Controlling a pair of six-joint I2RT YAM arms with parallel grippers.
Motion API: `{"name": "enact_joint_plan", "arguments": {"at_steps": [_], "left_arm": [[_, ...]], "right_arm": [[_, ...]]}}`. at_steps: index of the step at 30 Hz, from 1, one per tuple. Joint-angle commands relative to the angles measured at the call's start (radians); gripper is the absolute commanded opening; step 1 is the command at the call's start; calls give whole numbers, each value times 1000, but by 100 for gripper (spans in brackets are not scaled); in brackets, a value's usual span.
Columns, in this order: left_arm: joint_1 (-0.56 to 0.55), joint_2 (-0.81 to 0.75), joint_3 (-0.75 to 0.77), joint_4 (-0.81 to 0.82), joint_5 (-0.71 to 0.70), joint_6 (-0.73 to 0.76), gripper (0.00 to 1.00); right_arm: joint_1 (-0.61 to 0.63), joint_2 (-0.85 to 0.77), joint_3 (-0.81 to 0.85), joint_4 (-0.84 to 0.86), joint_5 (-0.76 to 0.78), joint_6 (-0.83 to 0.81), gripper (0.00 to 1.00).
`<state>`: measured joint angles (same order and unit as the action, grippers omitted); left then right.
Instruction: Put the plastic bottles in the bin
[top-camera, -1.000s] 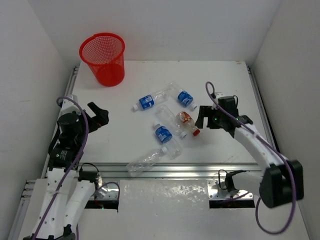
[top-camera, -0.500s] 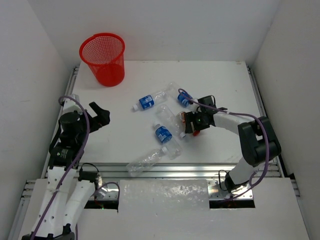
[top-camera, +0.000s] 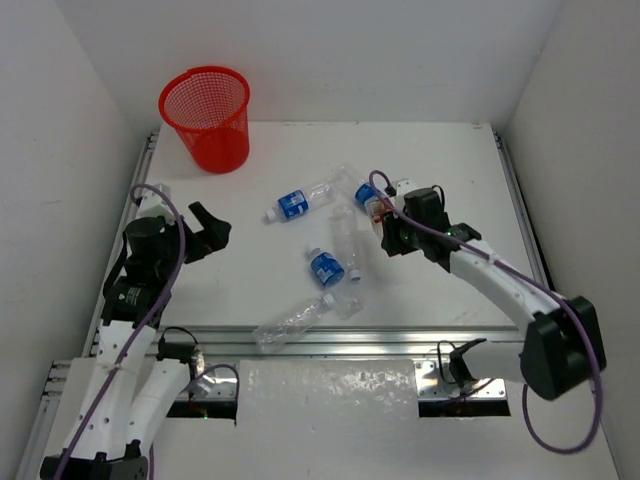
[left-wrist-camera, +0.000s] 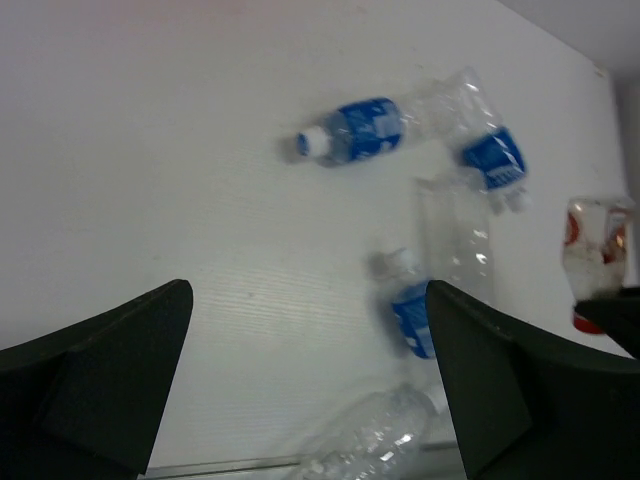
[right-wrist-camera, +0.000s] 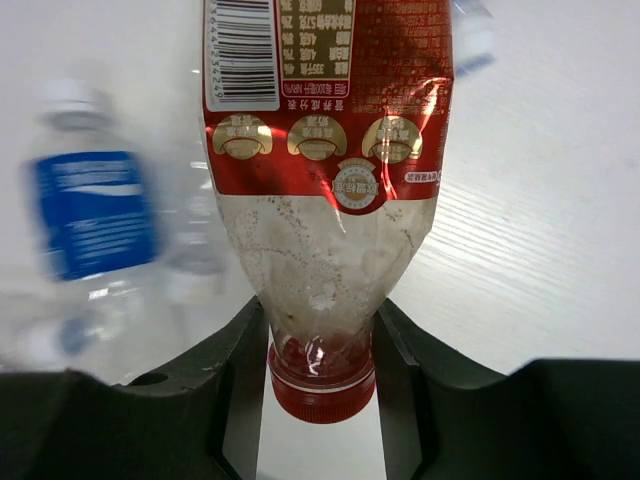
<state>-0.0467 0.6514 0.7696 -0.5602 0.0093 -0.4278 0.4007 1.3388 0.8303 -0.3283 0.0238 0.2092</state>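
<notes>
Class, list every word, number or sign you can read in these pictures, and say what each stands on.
No text reads with certainty.
On the red-labelled bottle: a barcode with digits, and columns of small print, all too small to read.
On the blue-labelled bottles: label print blurred in every view.
Elsewhere: none.

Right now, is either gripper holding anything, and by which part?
The right gripper holds the red-labelled bottle by its neck, just above the red cap. The left gripper is open, empty.
</notes>
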Motion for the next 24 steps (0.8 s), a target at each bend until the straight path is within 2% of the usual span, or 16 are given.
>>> {"name": "enact_joint_plan", "arguments": {"at_steps": [1,2,3,4,5,6,7,8,9,12,18,21,24], "left_arm": [[-10,13,-7,174,333,-40,100],[-10,13,-35,248,554,-133,100],[-12,10,-68,351,645,-202,100],[-33,4,-111,626,720,-291,100],[-60,5,-192,755,769,-448,100],[-91,11,-211,855,753,-485,100],[-178,45,-190,897,717,-489,100],[-233,68,-162,882,627,-441,100],[-336,95,-133,820,576,-409,100],[-459,191,-49,783,410,-344,100],[-528,341,14,798,316,-327,99],[-545,381,69,699,209,-287,93],[-550,402,89,635,169,-270,90]], "right_arm": [[65,-148,-22,7,-100,56,31],[85,-214,-34,32,-169,73,31],[93,-243,-45,90,-233,97,31],[104,-269,-52,113,-298,122,31],[127,-312,-63,153,-314,166,31],[141,-328,-62,169,-323,186,31],[156,-339,-62,184,-321,203,30],[194,-349,-60,214,-314,225,30],[219,-358,-56,222,-293,229,30],[291,-343,-22,228,-216,231,30],[378,-291,38,230,-147,230,30],[420,-290,55,229,-108,219,30],[425,-293,59,232,-90,216,30]]}}
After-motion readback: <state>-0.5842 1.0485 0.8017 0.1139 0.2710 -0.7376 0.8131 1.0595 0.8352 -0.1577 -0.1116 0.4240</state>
